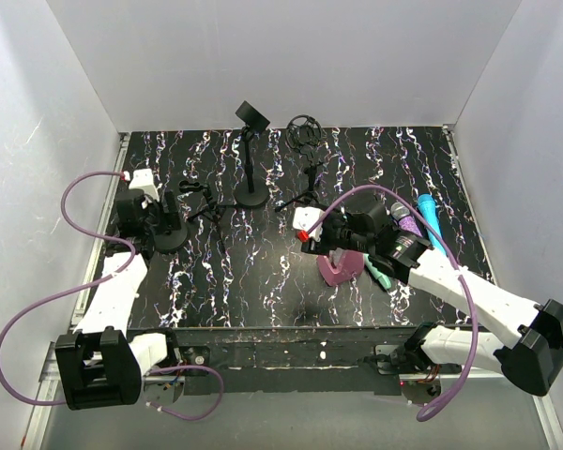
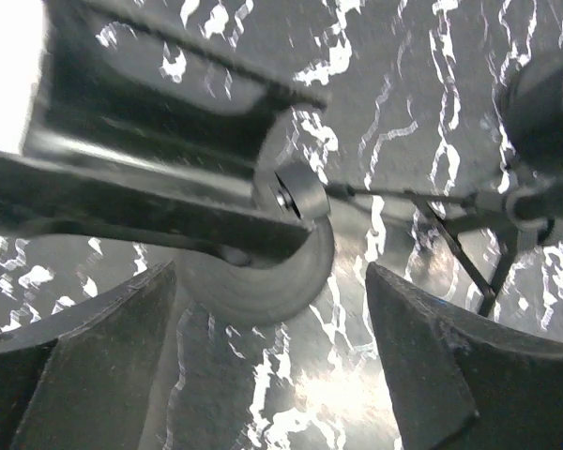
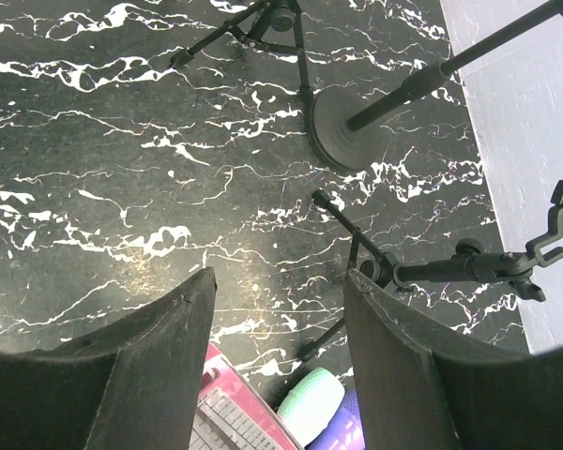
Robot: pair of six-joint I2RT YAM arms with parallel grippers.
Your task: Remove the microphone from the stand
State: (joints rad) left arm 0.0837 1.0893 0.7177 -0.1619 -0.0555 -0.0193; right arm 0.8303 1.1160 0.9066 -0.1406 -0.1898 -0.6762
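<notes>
Microphones lie close around the right gripper [image 3: 280, 279], three of them, flat on the black marbled table [image 1: 263, 291]. A blue microphone [image 1: 430, 217] with a slim bright barrel and a purple microphone [image 1: 408, 225] with a glittery head rest back beside its wrist. A mint-green microphone [image 3: 310, 403] with a rounded end sits just under its fingers, touching a pink block [image 3: 239, 417]. That gripper's fingers stand apart around nothing. Ahead of it rise a round-base stand [image 3: 336, 127] and a tripod stand [image 3: 432, 272]. The left gripper [image 2: 270, 272] is also spread wide, holding nothing. Directly before it, a blurred dark bar [image 2: 141, 202] with a knob [image 2: 298, 192] crosses a small round base [image 2: 263, 281]. Whether that bar is a microphone I cannot tell.
</notes>
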